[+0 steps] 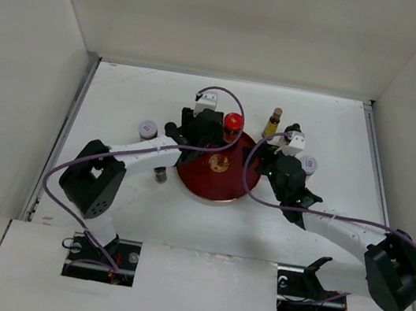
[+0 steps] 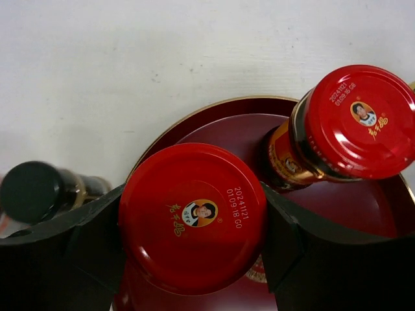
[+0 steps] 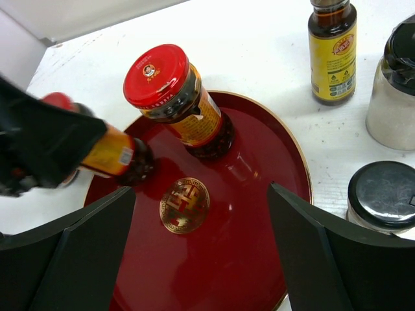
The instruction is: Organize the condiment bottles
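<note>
here, left claw [image 2: 192,223] clamping red-lidded jar [image 2: 194,201] stamped 2024, right claw [image 3: 201,194] wide over tray [image 3: 262,162]

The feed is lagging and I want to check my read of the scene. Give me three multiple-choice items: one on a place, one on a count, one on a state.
1. Where is the slim bottle relative to the tray?
A. standing on it
B. on the table beside it
C. lying under it

2. How many red-lidded jars are in view?
A. one
B. two
C. four

3. The right gripper is:
A. open, holding nothing
B. shut on a jar
C. shut on the bottle

Answers:
1 B: the bottle stands upright on the white table, outside the tray's rim.
2 B: one jar sits between the left fingers, and the other stands on the tray.
3 A: its fingers are spread wide, with only the tray showing between them.
</note>
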